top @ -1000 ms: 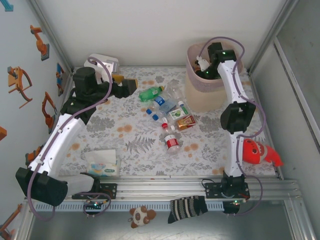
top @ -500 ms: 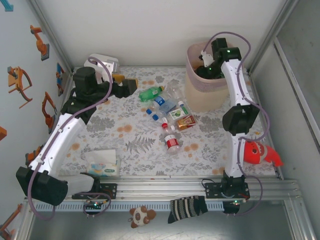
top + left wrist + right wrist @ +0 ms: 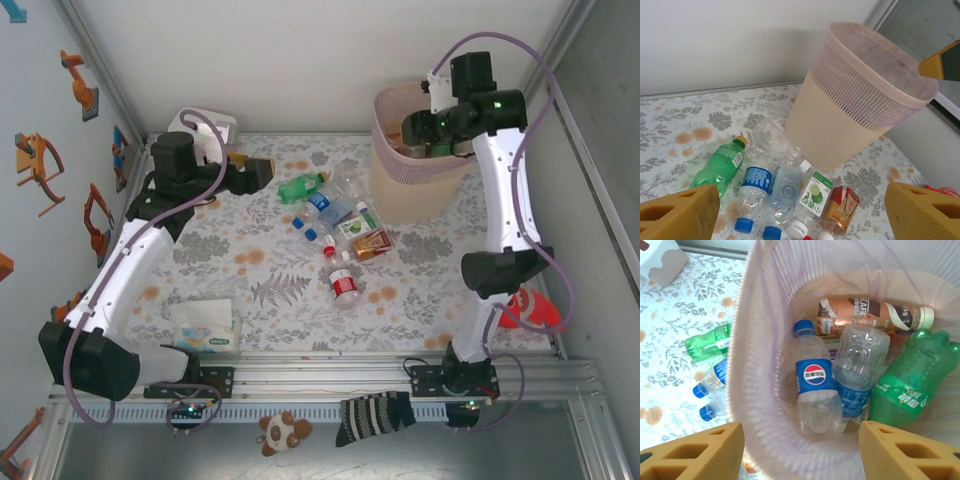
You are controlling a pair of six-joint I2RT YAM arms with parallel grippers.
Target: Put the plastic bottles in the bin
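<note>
Several plastic bottles lie in a cluster on the patterned table: a green one, a blue-labelled clear one, a lime-labelled one, an amber one and a red-labelled one. The beige bin with its pink liner holds a Pepsi bottle, a clear bottle, a green bottle and a brown one. My right gripper hovers open and empty over the bin. My left gripper hangs open left of the cluster.
A tissue pack lies near the front left, and a white tissue box stands at the back left corner. A red toy sits by the right arm's base. Cage walls close in on three sides.
My right arm has risen, lifting its gripper from inside the bin to above the rim. The left arm has hardly moved.
</note>
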